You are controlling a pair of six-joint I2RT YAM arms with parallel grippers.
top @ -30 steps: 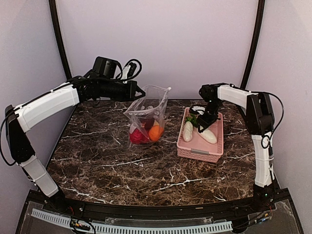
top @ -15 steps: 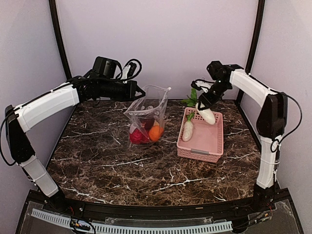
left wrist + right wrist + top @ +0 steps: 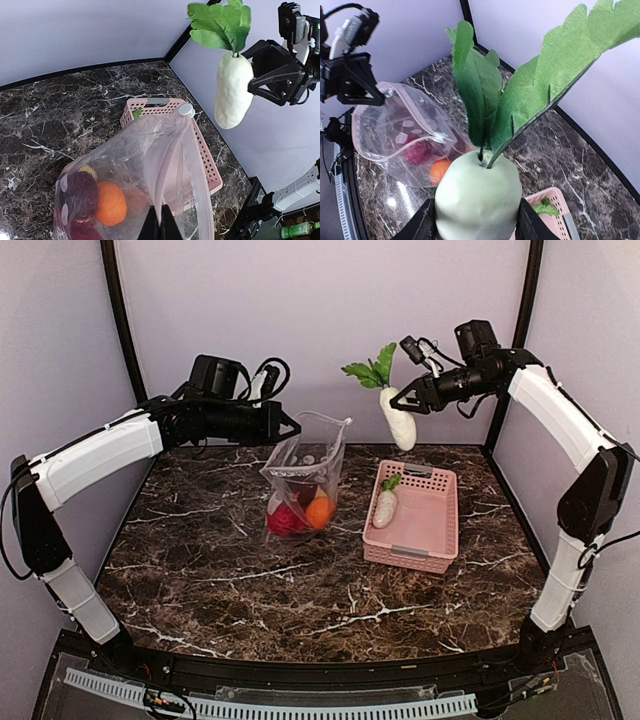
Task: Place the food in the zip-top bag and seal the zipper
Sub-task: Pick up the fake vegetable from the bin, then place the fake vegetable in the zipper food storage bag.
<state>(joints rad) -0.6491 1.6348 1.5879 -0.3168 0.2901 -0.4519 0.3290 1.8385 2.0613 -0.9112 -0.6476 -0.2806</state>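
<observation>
- Zip-top bag (image 3: 305, 472) stands upright on the marble table (image 3: 220, 580), left of centre, with its bottom on the tabletop and its mouth gaping upward.
- Left gripper (image 3: 289, 427) is clamped on the bag's upper left mouth edge and holds it up. In the left wrist view, its fingertips (image 3: 159, 224) are pressed together with the plastic between them.
- Zipper (image 3: 167, 150) is unsealed along the open mouth, with a white slider (image 3: 186, 109) at the far end.
- At the bottom of the bag are an orange (image 3: 319, 511), a red fruit (image 3: 283, 520) and a dark red piece (image 3: 80, 192).
- Right gripper (image 3: 406, 403) pinches a white radish (image 3: 400, 425) near its top, high in the air between bag and basket and well above both.
- The radish hangs with its body down, and its green leaves (image 3: 368, 368) point up and to the left.
- In the right wrist view, dark fingers (image 3: 422, 225) press both sides of the radish body.
- Pink basket (image 3: 440, 530) sits on the table to the right of the bag, not touching it.
- A second radish (image 3: 385, 506) lies inside the basket along its left wall, leaves toward the far end.
</observation>
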